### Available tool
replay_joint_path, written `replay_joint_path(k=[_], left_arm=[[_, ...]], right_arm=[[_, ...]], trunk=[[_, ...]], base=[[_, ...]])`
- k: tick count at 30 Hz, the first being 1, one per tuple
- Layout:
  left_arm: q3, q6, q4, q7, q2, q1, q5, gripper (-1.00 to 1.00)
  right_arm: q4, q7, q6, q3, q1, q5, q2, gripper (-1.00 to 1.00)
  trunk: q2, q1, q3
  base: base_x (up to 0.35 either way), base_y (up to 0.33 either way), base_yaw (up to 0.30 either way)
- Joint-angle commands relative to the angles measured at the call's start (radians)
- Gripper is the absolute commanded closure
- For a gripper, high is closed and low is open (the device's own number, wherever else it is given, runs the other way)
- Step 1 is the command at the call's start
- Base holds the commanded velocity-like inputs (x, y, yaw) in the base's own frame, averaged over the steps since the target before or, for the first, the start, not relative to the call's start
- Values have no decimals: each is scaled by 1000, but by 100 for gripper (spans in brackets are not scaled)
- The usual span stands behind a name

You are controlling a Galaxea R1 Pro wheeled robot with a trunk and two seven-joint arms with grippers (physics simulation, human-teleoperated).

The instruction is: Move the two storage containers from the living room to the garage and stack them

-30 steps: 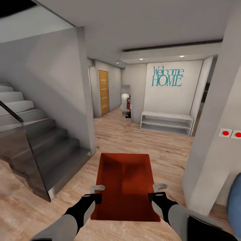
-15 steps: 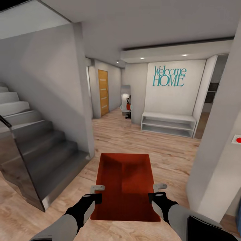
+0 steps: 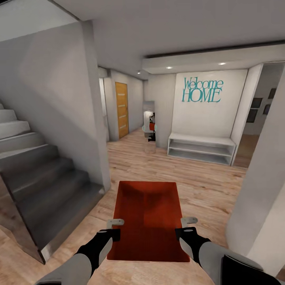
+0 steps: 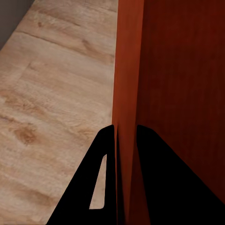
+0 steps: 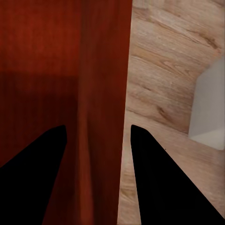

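An orange-red rectangular plastic storage container [image 3: 147, 219], open-topped with sloped, finely ribbed walls, sits in the lower centre of the head view, carried between both arms above the light wood plank floor [image 3: 198, 186]. Only one container is seen.

The left gripper [image 3: 115, 224] is at the container's left long wall, lower left of centre. In the left wrist view its dark fingers [image 4: 105, 187] stand either side of the wall [image 4: 127, 93], one inside and one outside, pinching it with almost no gap.

The right gripper [image 3: 189, 221] is at the right long wall, lower right of centre. In the right wrist view its fingers [image 5: 159, 178] straddle the wall [image 5: 105, 93], one over the container's interior and one over the floor. They stand wider apart than the wall's thickness, and whether they actually press on it cannot be told.

Surroundings, head view: a grey staircase [image 3: 39, 174] occupies the left side. A white wall bearing teal "Welcome HOME" lettering [image 3: 202, 90] is at upper right, with a low white shelf bench [image 3: 201, 147] below it. An orange-brown wooden door [image 3: 122, 109] stands in the corridor at upper centre. A white wall corner [image 3: 261, 206] fills the right edge.
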Motion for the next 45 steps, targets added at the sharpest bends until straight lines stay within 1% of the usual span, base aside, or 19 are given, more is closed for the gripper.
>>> replay_joint_path(k=[1,8,18,45], left_arm=[[-2,6,8,2,9,1,-6,100],[-2,5,8,2,9,1,-6,100],[-2,5,8,2,9,1,-6,100],[-2,5,8,2,9,1,-6,100]], right_arm=[[1,0,-22,-27,-1,5,-6,100],[1,0,-22,-27,-1,4,-6,100],[1,0,-22,-27,-1,4,-6,100],[1,0,-22,-27,-1,4,-6,100]], trunk=[[-1,1,0],[-1,1,0],[-1,1,0],[-1,1,0]], base=[[323,0,0],[323,0,-8],[323,0,-129],[323,0,-3]])
